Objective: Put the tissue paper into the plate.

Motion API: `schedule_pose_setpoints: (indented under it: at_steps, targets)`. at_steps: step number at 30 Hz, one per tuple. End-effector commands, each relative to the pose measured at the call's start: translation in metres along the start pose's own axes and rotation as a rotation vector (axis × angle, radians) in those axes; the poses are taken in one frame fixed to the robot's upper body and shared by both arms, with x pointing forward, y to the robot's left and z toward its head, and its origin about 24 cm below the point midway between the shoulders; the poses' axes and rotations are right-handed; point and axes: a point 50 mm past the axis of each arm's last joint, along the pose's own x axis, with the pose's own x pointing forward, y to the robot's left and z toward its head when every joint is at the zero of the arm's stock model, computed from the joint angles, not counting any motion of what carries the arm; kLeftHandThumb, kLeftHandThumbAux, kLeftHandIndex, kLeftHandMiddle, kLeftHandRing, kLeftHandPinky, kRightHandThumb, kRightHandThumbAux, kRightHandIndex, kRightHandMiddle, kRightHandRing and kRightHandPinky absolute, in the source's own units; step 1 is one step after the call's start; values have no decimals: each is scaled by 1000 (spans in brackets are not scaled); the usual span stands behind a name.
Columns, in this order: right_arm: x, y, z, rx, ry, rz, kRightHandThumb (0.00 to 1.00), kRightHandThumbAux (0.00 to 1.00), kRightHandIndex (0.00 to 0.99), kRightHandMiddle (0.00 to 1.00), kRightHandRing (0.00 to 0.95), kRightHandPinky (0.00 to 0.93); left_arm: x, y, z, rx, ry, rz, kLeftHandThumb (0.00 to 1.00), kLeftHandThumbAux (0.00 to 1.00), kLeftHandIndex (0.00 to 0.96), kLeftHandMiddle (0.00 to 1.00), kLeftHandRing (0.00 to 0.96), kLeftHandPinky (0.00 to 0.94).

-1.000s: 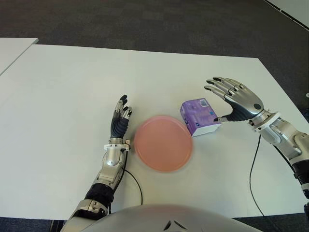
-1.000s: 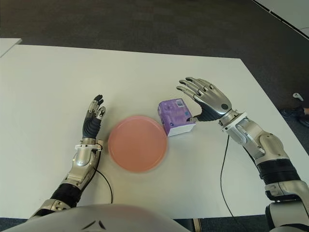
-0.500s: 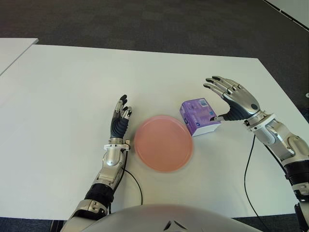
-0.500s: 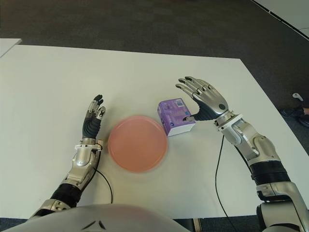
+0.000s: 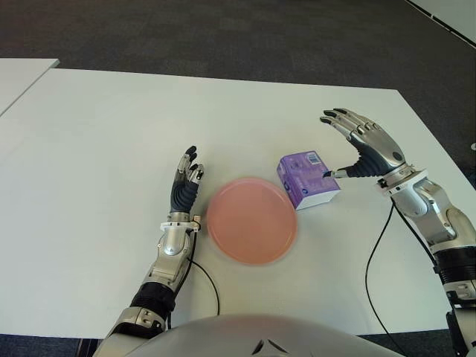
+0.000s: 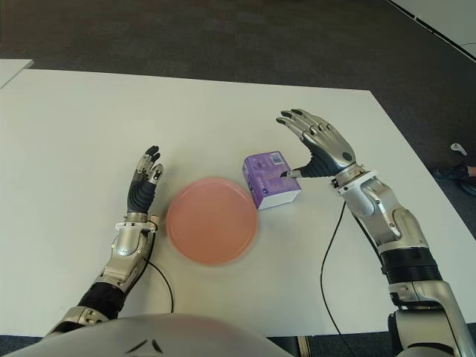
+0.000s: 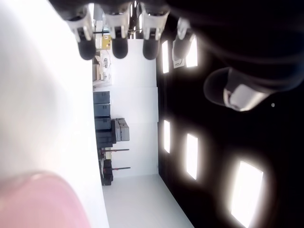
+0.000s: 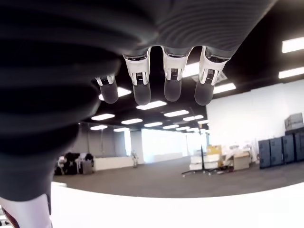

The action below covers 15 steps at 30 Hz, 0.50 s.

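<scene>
The left hand (image 5: 186,184) stood at nine o'clock from the pink plate (image 5: 251,220), its fingers straight and holding nothing. The plate sat flat on the white counter (image 5: 104,141). The purple tissue paper pack (image 5: 306,178) lay on the counter at two o'clock from the plate, just beside its rim. The right hand (image 5: 366,146) was at three o'clock from the pack, fingers spread wide, its thumb tip at the pack's edge.

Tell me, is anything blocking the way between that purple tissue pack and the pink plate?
Nothing visible does. The tissue pack lies on the white table right beside the plate, with no object between them. The open right hand is at the pack's far side; the left hand shows beside the plate.
</scene>
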Motion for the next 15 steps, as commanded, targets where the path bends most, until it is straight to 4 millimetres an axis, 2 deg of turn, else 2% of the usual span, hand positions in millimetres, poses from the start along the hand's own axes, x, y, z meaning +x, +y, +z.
schedule_pose_setpoints:
  at_steps: [1, 15]
  targets:
    - [-1, 8, 2, 35, 14, 73, 0, 726, 13, 35, 13, 35, -74, 27, -58, 119, 344, 2, 0, 359, 0, 0, 0, 0]
    - [-5, 18, -1, 44, 39, 299, 5, 683, 2, 16, 0, 1, -75, 29, -58, 111, 342, 2, 0, 360, 0, 0, 0, 0]
